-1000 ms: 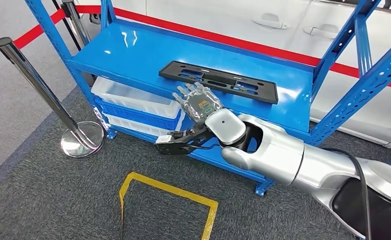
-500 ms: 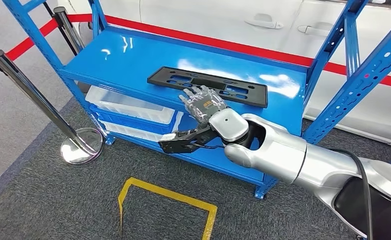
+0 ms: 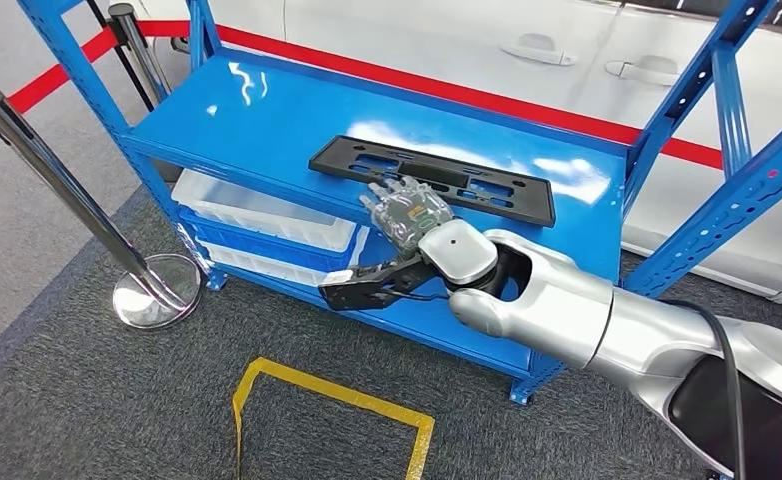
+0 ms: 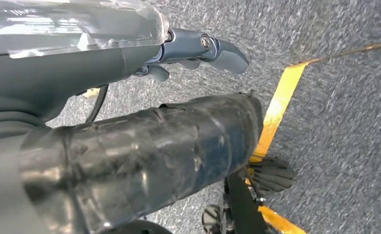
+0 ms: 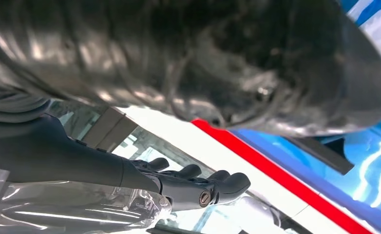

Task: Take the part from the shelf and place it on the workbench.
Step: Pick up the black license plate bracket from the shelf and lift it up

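Blue shelf point(image 3: 267, 110) carried the black part point(image 3: 437, 178) flat on its top level, lying just beyond the fingers point(image 3: 387, 195) of the right hand point(image 3: 407, 212), which were spread and held nothing. The left hand point(image 4: 179, 48) hung over grey carpet, fingers loosely extended, empty.

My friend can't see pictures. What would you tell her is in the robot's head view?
The robot's silver right arm reaches its right hand, fingers spread, to the near edge of a long black part lying flat on a blue shelf. White bins sit below, and a chrome post stands on grey carpet.
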{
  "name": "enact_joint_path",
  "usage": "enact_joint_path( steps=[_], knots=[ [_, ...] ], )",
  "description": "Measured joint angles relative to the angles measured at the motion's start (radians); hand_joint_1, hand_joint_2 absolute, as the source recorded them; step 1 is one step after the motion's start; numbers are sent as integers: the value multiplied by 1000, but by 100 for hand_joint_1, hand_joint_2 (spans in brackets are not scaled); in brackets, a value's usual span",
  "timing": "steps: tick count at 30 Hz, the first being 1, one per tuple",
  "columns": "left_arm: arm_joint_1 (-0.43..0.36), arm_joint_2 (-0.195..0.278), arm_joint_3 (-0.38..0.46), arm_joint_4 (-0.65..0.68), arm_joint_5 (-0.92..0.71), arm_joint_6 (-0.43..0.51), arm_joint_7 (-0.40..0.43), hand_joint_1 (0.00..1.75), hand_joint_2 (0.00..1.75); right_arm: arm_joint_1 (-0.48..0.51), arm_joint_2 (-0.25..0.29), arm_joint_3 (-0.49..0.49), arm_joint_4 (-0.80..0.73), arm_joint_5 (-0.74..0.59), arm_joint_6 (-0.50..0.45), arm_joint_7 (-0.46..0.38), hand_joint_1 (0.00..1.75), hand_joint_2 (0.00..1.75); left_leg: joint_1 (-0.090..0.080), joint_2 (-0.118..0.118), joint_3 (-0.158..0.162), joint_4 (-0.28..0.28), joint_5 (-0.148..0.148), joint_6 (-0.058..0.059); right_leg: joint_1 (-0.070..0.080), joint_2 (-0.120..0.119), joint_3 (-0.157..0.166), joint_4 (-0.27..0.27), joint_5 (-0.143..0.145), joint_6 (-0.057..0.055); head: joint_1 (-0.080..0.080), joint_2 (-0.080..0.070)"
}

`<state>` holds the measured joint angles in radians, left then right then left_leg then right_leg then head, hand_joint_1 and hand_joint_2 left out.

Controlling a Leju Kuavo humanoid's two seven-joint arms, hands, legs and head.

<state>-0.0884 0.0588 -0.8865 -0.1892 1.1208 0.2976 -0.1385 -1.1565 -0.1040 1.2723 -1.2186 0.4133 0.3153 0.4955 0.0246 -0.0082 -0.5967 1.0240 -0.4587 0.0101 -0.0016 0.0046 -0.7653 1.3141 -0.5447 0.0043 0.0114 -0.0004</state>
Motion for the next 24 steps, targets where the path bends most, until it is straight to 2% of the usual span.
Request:
enact_joint_path(
  steps=[1,3,4,5,7,9,10,11,13,14,15,16,18,19,20,21,24],
  knots=[
    [1,0,0,0,0,0,0,0,0,2,0,1,1,0,0,-1,0,0,0,-1,5,0,-4,0,0,-1,0,-21,30,-3,0,0],
    [2,0,0,0,0,0,0,0,0,2,0,2,3,0,0,-4,0,0,0,-4,18,-2,-12,-3,4,1,51,-147,111,-15,0,0],
    [1,-1,0,0,0,0,0,0,0,0,0,2,4,0,0,-4,0,0,-1,-6,24,-3,-16,-7,8,2,79,-208,136,-22,-1,0],
    [0,-2,0,0,0,0,0,0,0,-2,0,2,5,0,0,-5,0,0,-2,-7,26,-5,-19,-11,12,2,100,-250,147,-28,0,0],
    [-1,-4,0,0,0,0,1,0,0,-4,1,3,6,0,1,-6,0,0,-2,-7,27,-10,-19,-23,18,2,114,-276,141,-35,0,0],
    [0,-4,0,0,0,0,1,0,0,-4,2,3,8,0,2,-6,0,0,-2,-5,29,-9,-27,-33,12,0,124,-291,141,-40,1,0],
    [0,-5,0,0,0,0,1,0,0,-5,3,4,9,1,2,-6,0,0,-2,-3,22,12,-41,-37,8,-1,131,-298,141,-44,0,0],
    [1,-6,0,0,0,-1,0,0,0,-6,4,5,10,1,2,-6,0,0,-3,-1,3,54,-63,-39,5,-2,138,-304,142,-48,-2,0],
    [0,-7,0,0,0,-2,-1,0,0,-6,6,10,13,2,3,-7,0,0,-3,2,-65,182,-115,-42,8,-3,142,-306,139,-54,-5,0],
    [0,-7,0,0,0,-3,-2,0,0,-5,7,13,15,3,3,-7,0,0,-3,2,-98,236,-127,-43,9,-3,143,-306,137,-56,-5,0],
    [1,-7,0,0,0,-4,-2,0,0,-3,8,17,17,3,4,-7,0,0,-3,2,-118,259,-121,-44,11,-3,144,-304,135,-57,-5,0],
    [2,-7,0,0,0,-5,-3,0,0,-2,9,20,19,4,4,-8,0,0,-3,2,-118,243,-96,-44,12,-2,146,-303,133,-58,-6,0],
    [4,-7,0,0,0,-6,-4,0,0,-2,11,23,21,6,4,-8,0,0,-3,3,-72,122,-20,-40,12,0,151,-297,125,-54,-6,0],
    [3,-7,0,0,0,-6,-4,0,0,-3,11,23,23,7,4,-8,0,0,-5,3,-45,59,5,-36,14,1,150,-291,121,-50,-6,0],
    [2,-7,0,0,0,-6,-4,0,0,-4,12,24,24,8,3,-8,0,0,-7,3,-26,16,18,-33,16,2,149,-287,117,-46,-6,0],
    [1,-7,0,0,0,-7,-5,0,0,-4,12,24,26,9,3,-9,0,0,-9,2,-17,-3,18,-29,17,2,148,-284,115,-42,-6,0],
    [1,-9,0,0,0,-8,-5,0,0,-6,13,25,29,10,3,-12,0,0,-7,1,-10,-12,19,-15,18,0,145,-278,108,-28,-5,0]
  ],
)
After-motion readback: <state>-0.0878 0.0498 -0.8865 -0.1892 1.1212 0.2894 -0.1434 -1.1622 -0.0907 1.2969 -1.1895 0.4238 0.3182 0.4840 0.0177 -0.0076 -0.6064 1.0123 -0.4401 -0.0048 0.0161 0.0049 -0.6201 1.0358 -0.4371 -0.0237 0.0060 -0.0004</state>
